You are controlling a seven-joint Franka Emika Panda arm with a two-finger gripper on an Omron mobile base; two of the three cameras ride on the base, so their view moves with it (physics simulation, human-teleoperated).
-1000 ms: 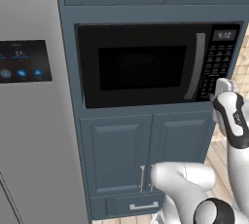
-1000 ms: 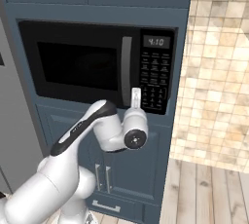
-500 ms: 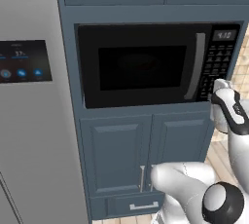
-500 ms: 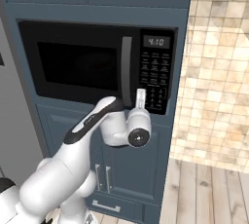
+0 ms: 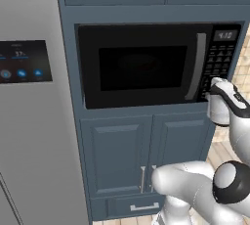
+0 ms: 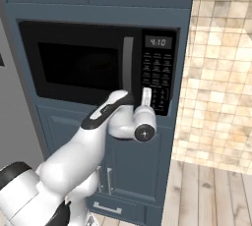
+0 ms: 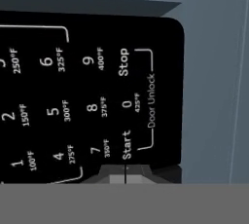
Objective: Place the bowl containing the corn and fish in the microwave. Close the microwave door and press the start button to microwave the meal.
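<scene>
Now the gripper (image 7: 125, 175), fingers pressed together and holding nothing, points at the keypad (image 6: 156, 80) at the right end of the microwave (image 6: 98, 65), just beside the Start key (image 7: 126, 145). Its microwave door (image 5: 141, 65) is closed within the blue cabinet (image 5: 141, 155).

The microwave (image 5: 156, 65) is sitting in a cabinet column (image 5: 146, 155), with the refrigerator (image 5: 34, 121) standing just left of it. The microwave door (image 5: 141, 67) is lying shut, left of the keypad panel (image 6: 157, 72). The gripper (image 6: 146, 97) is pointing at the panel's bottom, by the Start key (image 7: 126, 145).
</scene>
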